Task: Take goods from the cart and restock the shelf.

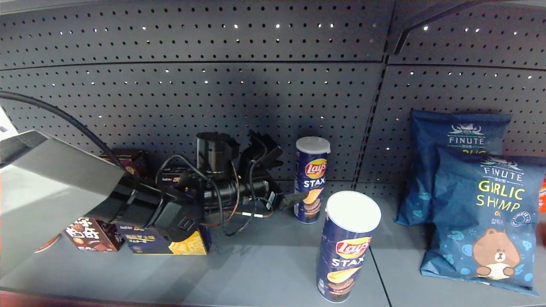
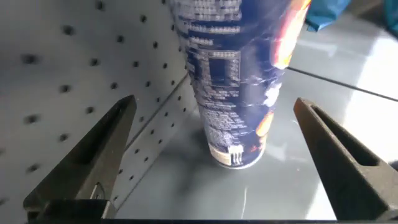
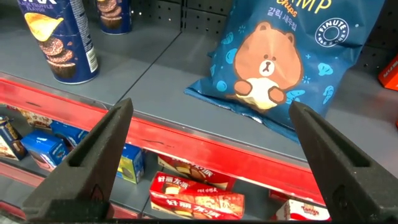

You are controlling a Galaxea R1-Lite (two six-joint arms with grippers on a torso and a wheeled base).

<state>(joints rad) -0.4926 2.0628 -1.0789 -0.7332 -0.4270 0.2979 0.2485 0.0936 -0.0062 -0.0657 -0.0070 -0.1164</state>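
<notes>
Head view: the left gripper (image 1: 286, 177) is hovering at the back of the shelf (image 1: 264, 264), jaws open. A chip can (image 1: 312, 179) is standing at its three o'clock and a second can (image 1: 347, 245) at five o'clock.

Left wrist view: the chip can is standing between the spread jaws.

Right wrist view: the right gripper (image 3: 211, 107), jaws wide, is hanging before a snack bag (image 3: 280, 56).

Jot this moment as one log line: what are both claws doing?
left claw: open, astride upright rear chip can, not gripping | right claw: open, empty, before shelf front | front chip can: standing
</notes>
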